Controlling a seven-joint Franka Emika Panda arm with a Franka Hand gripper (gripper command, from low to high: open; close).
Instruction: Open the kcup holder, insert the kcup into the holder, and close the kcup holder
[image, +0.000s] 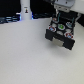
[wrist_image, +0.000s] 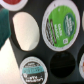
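Gripper (image: 62, 11) poised directly above the kcup holder (image: 62, 34), at the far right of the exterior view's table (image: 25, 55). My fingers stand apart, open, and have hold of nothing.

Below me the black holder's drawer is pulled open toward the camera, its pod slots facing up, with small spots of colour inside. Well off to the exterior view's left of me, at the table's back edge, stands a white bottle-like object (image: 24, 10).

My wrist view looks straight down into the open tray, showing what the exterior view blurs: round slots in a black surface, several filled. One kcup (wrist_image: 60, 24) with a white and green lid sits close beneath me. Beside it a slot (wrist_image: 26, 31) shows plain white, and a pod (wrist_image: 32, 69) with a dark, teal-banded lid lies nearby. One slot (wrist_image: 62, 64) between the pods is dark and bare. One of my fingertips appears at the left edge of this picture.
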